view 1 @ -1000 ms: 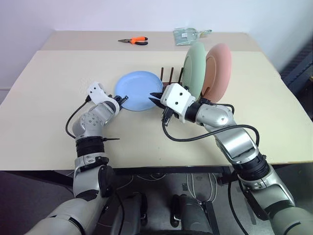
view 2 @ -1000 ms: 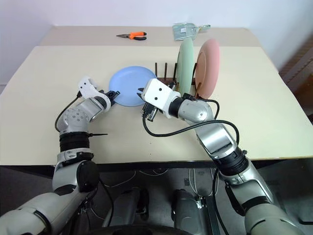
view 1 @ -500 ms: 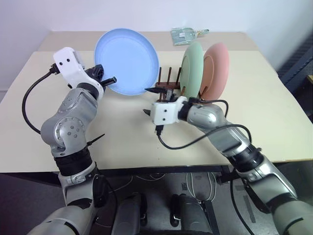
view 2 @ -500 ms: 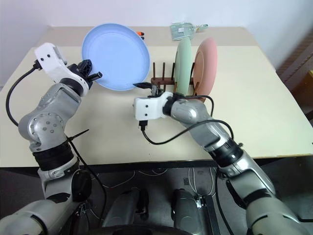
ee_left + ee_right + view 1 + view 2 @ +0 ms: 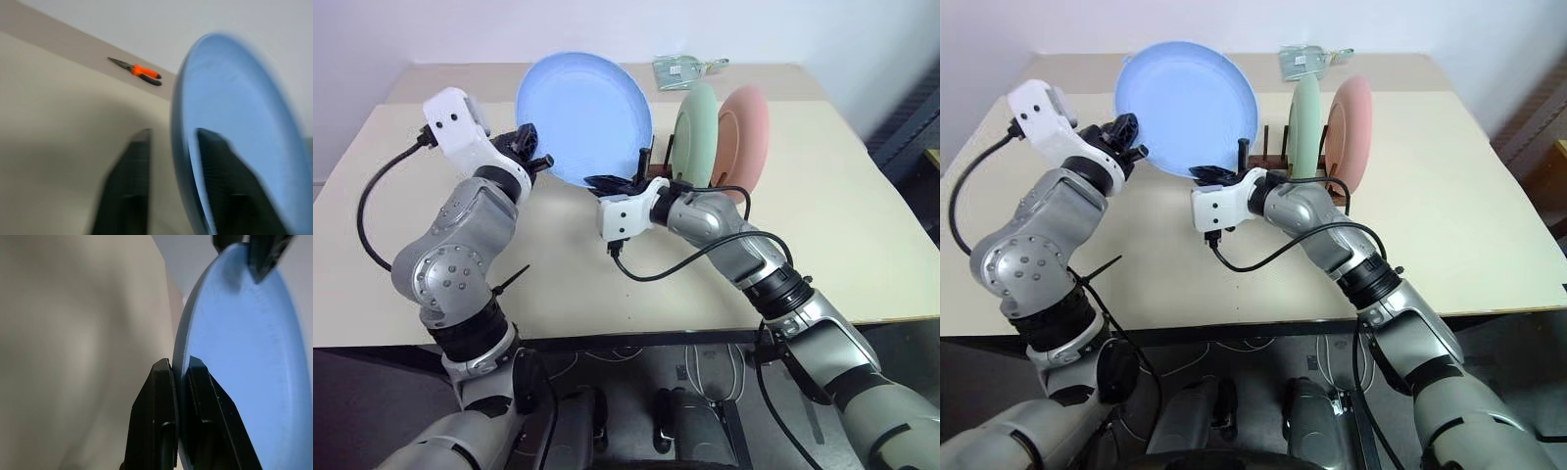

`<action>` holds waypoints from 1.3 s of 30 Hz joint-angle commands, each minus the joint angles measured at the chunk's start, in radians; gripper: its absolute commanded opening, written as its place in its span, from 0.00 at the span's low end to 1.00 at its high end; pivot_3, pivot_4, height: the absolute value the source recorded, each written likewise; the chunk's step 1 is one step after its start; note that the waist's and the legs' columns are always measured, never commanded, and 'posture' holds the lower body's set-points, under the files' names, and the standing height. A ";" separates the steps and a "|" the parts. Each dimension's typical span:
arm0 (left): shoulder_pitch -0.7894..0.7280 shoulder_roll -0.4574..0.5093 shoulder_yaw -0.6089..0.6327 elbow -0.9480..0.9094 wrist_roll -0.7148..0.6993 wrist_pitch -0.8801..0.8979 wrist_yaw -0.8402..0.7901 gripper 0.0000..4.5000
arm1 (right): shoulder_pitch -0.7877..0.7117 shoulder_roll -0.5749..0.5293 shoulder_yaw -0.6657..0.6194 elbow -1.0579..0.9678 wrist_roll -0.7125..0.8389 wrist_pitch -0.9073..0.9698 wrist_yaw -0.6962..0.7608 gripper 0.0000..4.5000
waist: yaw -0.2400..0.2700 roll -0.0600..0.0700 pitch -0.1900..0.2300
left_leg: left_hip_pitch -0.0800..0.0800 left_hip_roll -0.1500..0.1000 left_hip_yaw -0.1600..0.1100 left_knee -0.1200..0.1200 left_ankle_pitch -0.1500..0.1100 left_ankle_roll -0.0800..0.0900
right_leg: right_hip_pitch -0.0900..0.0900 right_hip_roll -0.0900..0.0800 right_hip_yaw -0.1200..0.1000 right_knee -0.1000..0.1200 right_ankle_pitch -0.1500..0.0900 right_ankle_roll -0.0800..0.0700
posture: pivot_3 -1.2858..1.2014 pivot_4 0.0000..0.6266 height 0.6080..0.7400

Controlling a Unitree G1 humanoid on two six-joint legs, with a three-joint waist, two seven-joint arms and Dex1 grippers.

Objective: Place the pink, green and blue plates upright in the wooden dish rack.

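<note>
The big plate [image 5: 584, 122] held up in the air is a plain light blue, with no pattern on it. To the right of it, the green plate [image 5: 697, 132] is a pale, muted sage, and the pink plate [image 5: 747, 134] next to it is a soft salmon. The wooden dish rack [image 5: 655, 162] under them is dark brown. The table [image 5: 401, 196] is a flat cream beige with a darker tan-grey strip along the far side. Near its far edge lie pliers [image 5: 139, 71] with bright orange handles tipped in black, and a clear, greenish plastic dustpan [image 5: 683, 69]. The left gripper [image 5: 530, 152] and the right gripper [image 5: 612, 182] both have black fingers on white housings, with silver-grey arms and black cables.
</note>
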 commanded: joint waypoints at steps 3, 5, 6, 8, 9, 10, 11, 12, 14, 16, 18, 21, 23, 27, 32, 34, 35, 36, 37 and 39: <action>-0.091 0.122 0.178 0.077 0.066 -0.262 0.066 0.91 | -0.004 0.013 -0.122 -0.122 0.092 0.003 -0.008 0.00 | -0.008 0.000 0.000 | 0.000 0.000 0.000 0.000 0.000 0.000 | 0.000 0.000 0.000 0.000 0.000 0.000 | 0.52 0.24 1.00; -0.029 0.261 0.144 0.155 0.196 -0.306 0.035 0.91 | -0.002 0.041 -0.195 -0.193 0.229 0.059 0.032 0.00 | -0.021 0.001 0.001 | 0.002 0.001 0.002 -0.002 0.001 -0.001 | -0.001 0.001 0.001 0.001 0.000 0.000 | 0.52 0.24 1.00; 0.000 0.301 0.112 0.177 0.230 -0.318 0.012 0.91 | 0.000 0.052 -0.217 -0.218 0.277 0.088 0.050 0.00 | -0.025 0.002 0.001 | 0.003 0.001 0.002 -0.003 0.001 -0.002 | -0.001 0.003 0.002 0.001 0.000 -0.001 | 0.52 0.24 1.00; 0.119 0.390 -0.027 0.215 0.330 -0.375 -0.098 0.91 | 0.003 0.112 -0.300 -0.326 0.490 0.264 0.090 0.00 | -0.021 0.002 0.001 | 0.004 0.002 0.001 -0.005 0.002 -0.003 | 0.000 0.005 0.001 0.002 0.000 -0.001 | 0.52 0.24 1.00; 0.159 0.410 -0.072 0.227 0.360 -0.400 -0.139 0.91 | 0.003 0.135 -0.331 -0.369 0.570 0.342 0.101 0.00 | -0.016 0.002 0.001 | 0.004 0.002 0.001 -0.005 0.002 -0.003 | 0.000 0.005 0.001 0.002 0.000 -0.001 | 0.52 0.24 1.00; 0.195 0.420 -0.117 0.229 0.378 -0.407 -0.175 0.91 | 0.002 0.167 -0.372 -0.415 0.671 0.444 0.096 0.00 | -0.005 0.002 0.001 | 0.004 0.002 0.001 -0.005 0.001 -0.003 | 0.001 0.005 0.001 0.002 0.000 -0.001 | 0.52 0.24 1.00; 0.250 0.430 -0.193 0.223 0.407 -0.440 -0.239 0.91 | -0.011 0.217 -0.441 -0.461 0.842 0.588 0.050 0.00 | 0.001 0.001 0.000 | 0.003 0.002 0.001 -0.004 0.001 -0.003 | 0.001 0.004 0.001 0.002 0.000 -0.001 | 0.52 0.24 1.00; 0.304 0.442 -0.276 0.212 0.435 -0.469 -0.305 0.91 | -0.026 0.262 -0.510 -0.487 1.012 0.732 -0.010 0.00 | 0.001 0.001 0.000 | 0.003 0.001 0.000 -0.004 0.001 -0.003 | 0.001 0.004 0.001 0.002 0.000 -0.001 | 0.52 0.24 1.00; 0.391 0.458 -0.408 0.186 0.487 -0.531 -0.411 0.91 | -0.060 0.326 -0.611 -0.499 1.218 0.900 -0.121 0.00 | 0.004 0.001 0.000 | 0.001 0.000 -0.001 -0.004 -0.001 -0.005 | 0.000 0.001 0.001 0.002 0.000 -0.001 | 0.52 0.24 1.00; 0.438 0.445 -0.454 0.165 0.483 -0.555 -0.475 0.91 | -0.099 0.359 -0.692 -0.456 1.336 0.990 -0.246 0.00 | -0.002 0.001 0.000 | 0.000 0.000 0.000 -0.004 -0.002 -0.006 | -0.003 -0.003 0.001 0.001 0.000 -0.002 | 0.52 0.24 1.00; 0.468 0.428 -0.469 0.151 0.471 -0.581 -0.520 0.91 | -0.127 0.362 -0.747 -0.403 1.397 1.056 -0.341 0.00 | -0.007 0.001 0.000 | -0.002 0.000 0.000 -0.005 -0.002 -0.006 | -0.007 -0.003 0.001 0.002 0.001 -0.002 | 0.52 0.24 1.00; 0.496 0.411 -0.472 0.139 0.465 -0.589 -0.563 0.91 | -0.134 0.347 -0.772 -0.366 1.430 1.113 -0.415 0.00 | -0.010 0.003 0.000 | -0.003 0.000 0.003 -0.006 -0.001 -0.006 | -0.011 -0.003 0.003 0.004 0.001 -0.004 | 0.52 0.24 1.00; 0.512 0.413 -0.474 0.135 0.470 -0.591 -0.589 0.91 | -0.129 0.344 -0.782 -0.354 1.449 1.139 -0.446 0.00 | -0.012 0.004 0.000 | -0.003 0.000 0.006 -0.007 0.001 -0.003 | -0.013 -0.003 0.005 0.005 0.001 -0.004 | 0.52 0.24 1.00; 0.526 0.404 -0.463 0.133 0.482 -0.589 -0.606 0.91 | -0.122 0.325 -0.777 -0.323 1.441 1.156 -0.461 0.00 | -0.009 0.004 0.000 | -0.003 0.001 0.008 -0.007 0.001 -0.002 | -0.014 -0.002 0.005 0.005 0.001 -0.004 | 0.52 0.24 1.00; 0.528 0.394 -0.460 0.127 0.499 -0.588 -0.619 0.91 | -0.135 0.302 -0.770 -0.243 1.396 1.141 -0.454 0.00 | -0.004 0.004 0.000 | -0.004 0.001 0.009 -0.005 0.000 0.000 | -0.014 -0.002 0.005 0.005 0.001 -0.004 | 0.52 0.24 1.00; 0.525 0.388 -0.461 0.123 0.497 -0.588 -0.625 0.91 | -0.143 0.298 -0.770 -0.212 1.380 1.129 -0.452 0.00 | -0.004 0.004 0.000 | -0.005 0.001 0.009 -0.005 0.000 0.000 | -0.014 -0.002 0.005 0.005 0.001 -0.004 | 0.52 0.24 1.00; 0.525 0.384 -0.461 0.117 0.492 -0.583 -0.630 0.91 | -0.149 0.297 -0.773 -0.192 1.368 1.116 -0.455 0.00 | -0.004 0.004 0.000 | -0.005 0.001 0.009 -0.005 0.000 0.000 | -0.014 -0.002 0.005 0.005 0.001 -0.004 | 0.52 0.24 1.00; 0.526 0.384 -0.463 0.111 0.490 -0.578 -0.637 0.91 | -0.154 0.292 -0.772 -0.169 1.345 1.094 -0.453 0.00 | -0.005 0.004 0.000 | -0.005 0.001 0.009 -0.005 0.000 0.000 | -0.014 -0.002 0.005 0.005 0.001 -0.004 | 0.52 0.24 1.00; 0.528 0.384 -0.465 0.105 0.488 -0.574 -0.645 0.91 | -0.159 0.287 -0.771 -0.149 1.329 1.080 -0.448 0.00 | -0.006 0.004 0.000 | -0.005 0.001 0.009 -0.005 0.000 0.000 | -0.014 -0.002 0.005 0.005 0.001 -0.004 | 0.52 0.24 1.00; 0.531 0.378 -0.463 0.095 0.483 -0.564 -0.657 0.91 | -0.167 0.278 -0.769 -0.117 1.311 1.068 -0.435 0.00 | -0.007 0.004 0.000 | -0.005 0.001 0.009 -0.005 0.000 0.000 | -0.014 -0.001 0.005 0.005 0.001 -0.004 | 0.52 0.24 1.00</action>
